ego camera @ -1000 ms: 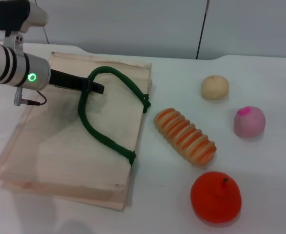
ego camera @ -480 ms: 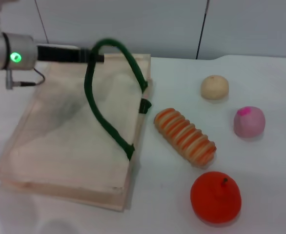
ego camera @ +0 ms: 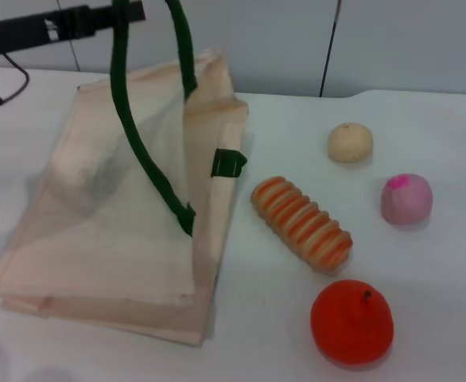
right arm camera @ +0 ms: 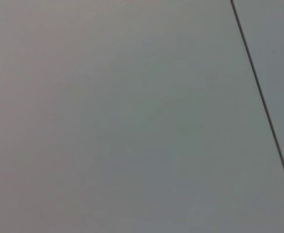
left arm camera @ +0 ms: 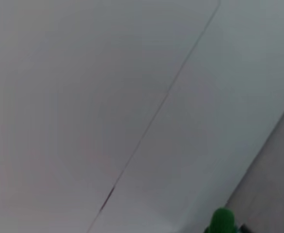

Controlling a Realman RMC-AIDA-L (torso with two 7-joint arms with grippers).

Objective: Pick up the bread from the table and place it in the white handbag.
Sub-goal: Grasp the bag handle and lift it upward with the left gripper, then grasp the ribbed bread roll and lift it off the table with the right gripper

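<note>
The bread (ego camera: 300, 221), a ridged orange and cream striped loaf, lies on the white table (ego camera: 432, 278) just right of the white handbag (ego camera: 114, 239). My left gripper (ego camera: 126, 14) is at the top left of the head view, shut on one dark green handle (ego camera: 141, 151) and holding it high, so the bag's upper layer is pulled up and its right side gapes open toward the bread. A bit of the green handle (left arm camera: 222, 221) shows in the left wrist view. The right gripper is out of view; its wrist view shows only a wall.
A small round tan bun (ego camera: 350, 142) lies at the back right, a pink ball (ego camera: 406, 199) to the right of the bread, and a red-orange round fruit (ego camera: 351, 321) in front of the bread. A grey wall stands behind the table.
My left gripper has risen with the green handle in it. The handbag's upper layer has lifted off the table and its mouth has opened. The bread has not moved.
</note>
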